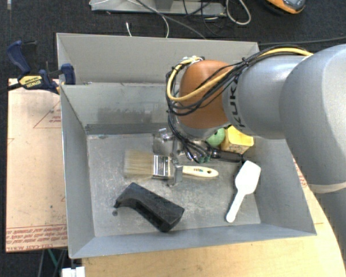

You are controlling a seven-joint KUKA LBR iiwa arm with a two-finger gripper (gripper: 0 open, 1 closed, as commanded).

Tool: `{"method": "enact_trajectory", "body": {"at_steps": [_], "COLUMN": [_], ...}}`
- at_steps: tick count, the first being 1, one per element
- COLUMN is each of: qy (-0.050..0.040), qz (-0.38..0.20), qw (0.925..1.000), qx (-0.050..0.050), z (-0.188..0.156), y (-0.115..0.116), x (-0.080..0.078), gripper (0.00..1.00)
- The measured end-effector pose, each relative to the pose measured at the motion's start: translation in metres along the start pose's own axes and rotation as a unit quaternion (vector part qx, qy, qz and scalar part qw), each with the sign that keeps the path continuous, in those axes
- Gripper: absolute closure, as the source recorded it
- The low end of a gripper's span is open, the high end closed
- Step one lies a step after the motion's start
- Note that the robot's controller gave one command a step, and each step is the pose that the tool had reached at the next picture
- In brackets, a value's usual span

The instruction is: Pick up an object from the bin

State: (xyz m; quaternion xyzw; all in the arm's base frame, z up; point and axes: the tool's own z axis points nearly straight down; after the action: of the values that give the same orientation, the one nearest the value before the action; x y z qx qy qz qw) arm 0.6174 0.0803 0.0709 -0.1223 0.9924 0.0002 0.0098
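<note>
We see the gripper (168, 172) down at the metal band of a paintbrush (137, 163) lying mid-bin; we cannot tell whether its claw is apart or together. A black wedge (153, 208) lies just nearer, a white scoop (243, 188) to the right. The floor by the left wall of the bin (75, 154) is bare.

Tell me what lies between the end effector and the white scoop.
In the camera view, the paintbrush's cream handle lies between end effector and white scoop.

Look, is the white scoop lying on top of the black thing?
No, the white scoop lies on the bin floor, apart from the black thing, with bare floor between them.
</note>
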Motion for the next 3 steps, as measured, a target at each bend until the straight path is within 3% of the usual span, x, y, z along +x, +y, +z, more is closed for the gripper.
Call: {"method": "enact_trajectory", "body": {"at_steps": [1, 3], "qy": [0.0036, 0.0056], "qz": [0.239, 0.239], "qw": [0.971, 0.971], "qx": [-0.001, -0.001], "z": [-0.001, -0.0109], "y": [0.0172, 0.0173], "x": [0.0165, 0.018], "gripper": [1.0, 1.0]}}
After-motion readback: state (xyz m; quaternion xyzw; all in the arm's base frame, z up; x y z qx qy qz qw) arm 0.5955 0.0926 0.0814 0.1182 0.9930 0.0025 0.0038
